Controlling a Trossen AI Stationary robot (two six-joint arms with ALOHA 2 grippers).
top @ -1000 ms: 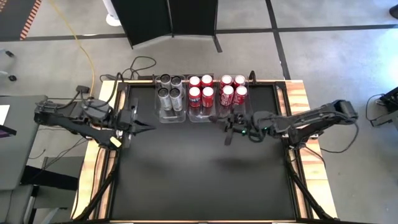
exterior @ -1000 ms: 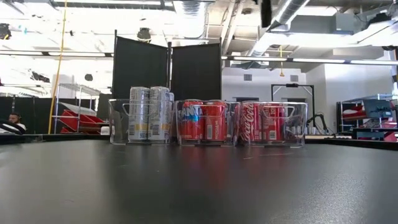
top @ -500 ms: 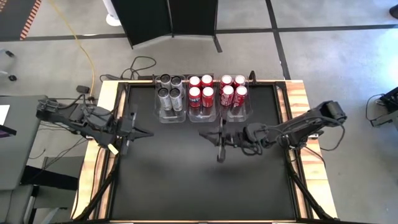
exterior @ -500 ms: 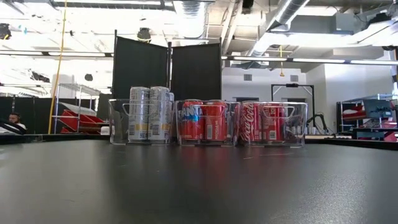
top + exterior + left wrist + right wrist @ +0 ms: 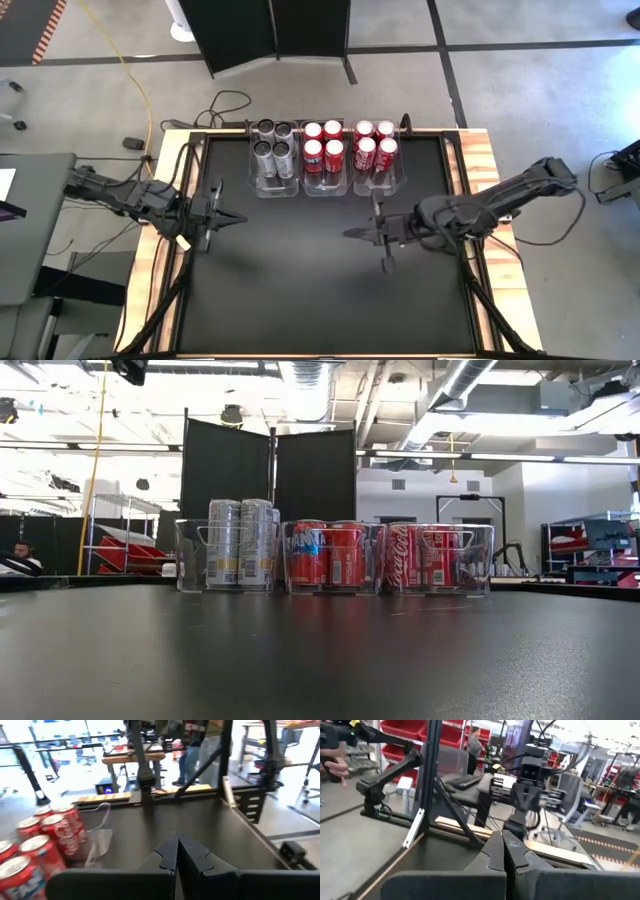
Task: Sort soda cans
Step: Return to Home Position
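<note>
The soda cans stand upright in three clear bins along the table's far edge. The left bin holds silver cans (image 5: pixel 273 145) (image 5: pixel 240 543). The middle bin holds red cans (image 5: pixel 323 146) (image 5: pixel 330 555), and so does the right bin (image 5: pixel 375 144) (image 5: pixel 425 555). My left gripper (image 5: pixel 240 217) (image 5: pixel 177 845) is shut and empty, above the table's left part, pointing level toward the right. My right gripper (image 5: pixel 348 235) (image 5: pixel 502 845) is shut and empty, above the table's middle, pointing level toward the left. The low view shows only a bit of my left gripper, at its top edge.
The bins' near ends (image 5: pixel 276 186) (image 5: pixel 326 184) (image 5: pixel 386 180) hold no cans. A black frame rail (image 5: pixel 455 170) runs along the table's right side, and another rail (image 5: pixel 190 170) runs along the left. People stand in the room beyond the table (image 5: pixel 192 750) (image 5: pixel 475 745).
My right gripper has drawn back from the bins toward the table's near edge and has rolled about its own axis. It stayed shut. My left gripper has sunk and shifted a little toward the near edge, also shut. The cans have not moved.
</note>
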